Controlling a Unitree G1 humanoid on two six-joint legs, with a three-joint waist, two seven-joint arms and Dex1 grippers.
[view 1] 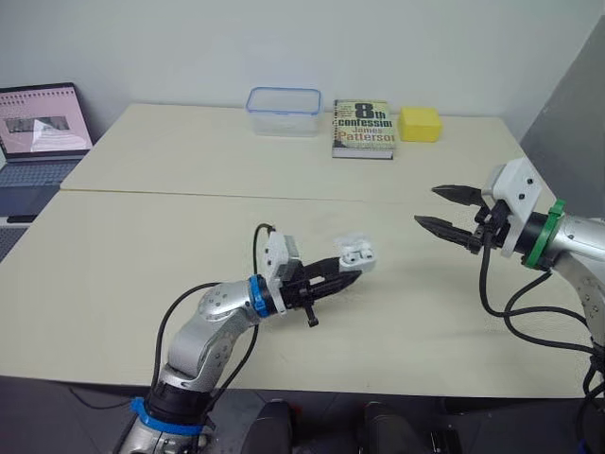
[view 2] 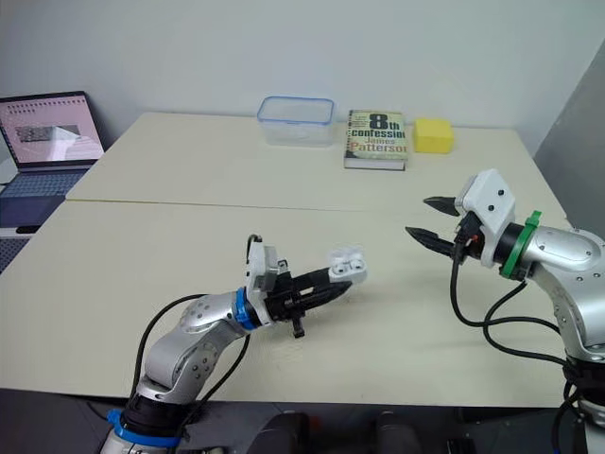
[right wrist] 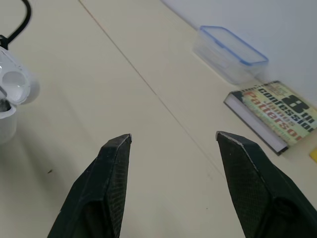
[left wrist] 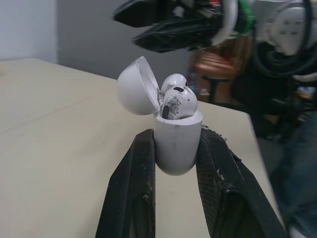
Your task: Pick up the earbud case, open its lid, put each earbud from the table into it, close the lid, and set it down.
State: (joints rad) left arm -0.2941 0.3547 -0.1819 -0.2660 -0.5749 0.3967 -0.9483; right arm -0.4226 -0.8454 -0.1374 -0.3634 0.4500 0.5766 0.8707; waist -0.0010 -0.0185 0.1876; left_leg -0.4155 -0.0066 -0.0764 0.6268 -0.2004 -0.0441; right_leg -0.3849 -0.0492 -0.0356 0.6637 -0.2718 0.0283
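Head view: the book [view 1: 363, 128] lies at the far side of the table [view 1: 142, 274]. A clear box [view 1: 284, 111] sits just beside the book on its left, a yellow block [view 1: 420, 124] just beside it on its right, and a laptop [view 1: 43, 142] stands far off to the book's left. The case [view 1: 356, 253] is well apart from the book, almost straight in line with it on the robot's side, and the left gripper [view 1: 345, 265] pinches it. The right gripper [view 1: 425, 205] hangs over the table to the right of the book and nearer the robot. Its fingers are spread and point toward the case, clear of it.

Left wrist view: the two black fingers press on either side of the case's lower half and hold it upright. The lid [left wrist: 133, 87] is swung back on its hinge. Both earbuds [left wrist: 178, 101] sit in the case, their heads showing above its rim. The case is clear of the table.

Right wrist view: the fingers stand wide apart with bare table between them. The book and box lie beyond, and the open case is off to one side, much nearer the gripper than the book.
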